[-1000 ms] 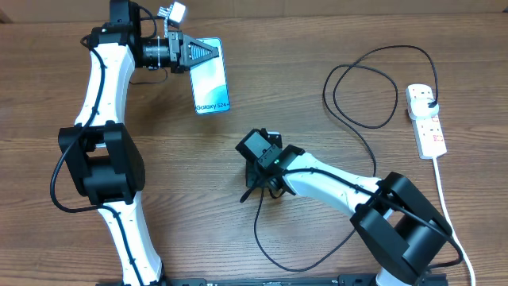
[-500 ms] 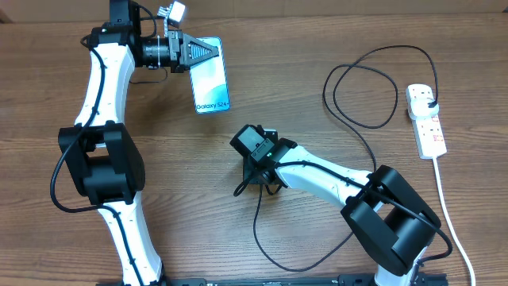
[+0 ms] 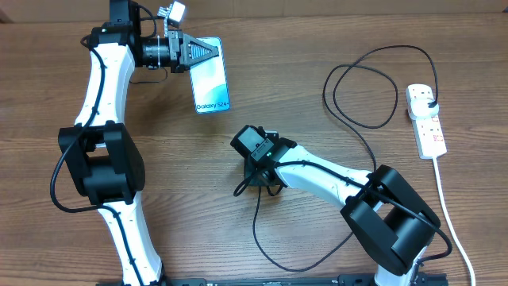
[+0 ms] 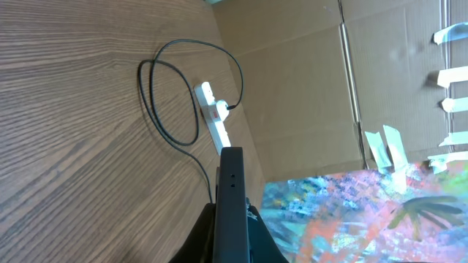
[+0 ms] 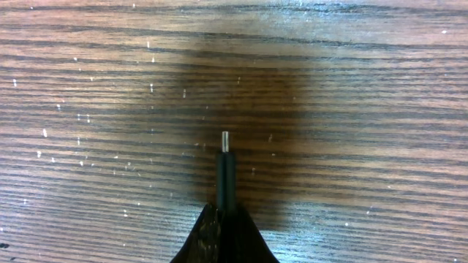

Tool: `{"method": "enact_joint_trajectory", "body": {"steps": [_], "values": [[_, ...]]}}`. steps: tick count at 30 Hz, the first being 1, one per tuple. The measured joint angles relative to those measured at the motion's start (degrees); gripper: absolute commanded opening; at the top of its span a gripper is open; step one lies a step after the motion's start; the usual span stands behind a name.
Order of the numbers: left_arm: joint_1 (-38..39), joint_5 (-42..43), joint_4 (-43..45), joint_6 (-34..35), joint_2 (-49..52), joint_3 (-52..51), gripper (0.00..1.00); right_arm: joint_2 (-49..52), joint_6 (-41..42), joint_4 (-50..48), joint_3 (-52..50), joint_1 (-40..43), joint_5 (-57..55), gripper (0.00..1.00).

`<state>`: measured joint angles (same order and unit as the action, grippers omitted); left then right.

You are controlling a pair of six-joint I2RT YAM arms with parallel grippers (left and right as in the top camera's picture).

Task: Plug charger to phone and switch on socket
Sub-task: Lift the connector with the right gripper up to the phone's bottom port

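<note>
Bringing the connector to the phone is, we judge, the step in hand; plugging in and switching on are both not yet done. Our left gripper [image 3: 208, 52] is clamped on the phone [image 3: 212, 86] at its far short end, screen up. From the left wrist we see the phone only edge-on between the fingers, and it is held up clear of the table [image 3: 333, 32]. Our right gripper [image 3: 254, 181] sits below and to the right of the phone, apart from it, and is closed on the charger [image 3: 363, 125] just behind its connector tip [image 5: 226, 138]. That tip pokes out over bare wood. The socket [image 3: 427, 123] lies well to the right of the phone, with the black plug [image 3: 429, 101] seated in it.

Next, we think the tip must be lined up with the phone's near short end and pushed straight in while the left gripper braces it.

Against a second ago, our right gripper has shifted a little closer to the phone. Over the last half second hardly anything has moved.
</note>
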<state>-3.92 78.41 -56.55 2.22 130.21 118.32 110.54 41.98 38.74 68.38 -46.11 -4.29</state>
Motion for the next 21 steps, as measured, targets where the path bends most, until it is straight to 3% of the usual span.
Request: {"method": "enact_joint_trajectory", "body": {"steps": [6,11,21], "values": [[-0.2,0.9,1.1,0.6,0.0,0.0,0.04,0.5,0.0,2.3,1.4,0.4,1.4,0.04],[-1.3,6.1,7.8,4.0,0.0,0.0,0.04,0.4,-0.2,0.2,2.9,3.7,10.8,0.04],[-4.0,8.6,9.9,11.0,0.0,0.0,0.04,-4.0,-0.7,-23.5,4.2,11.5,39.8,0.04]]}}
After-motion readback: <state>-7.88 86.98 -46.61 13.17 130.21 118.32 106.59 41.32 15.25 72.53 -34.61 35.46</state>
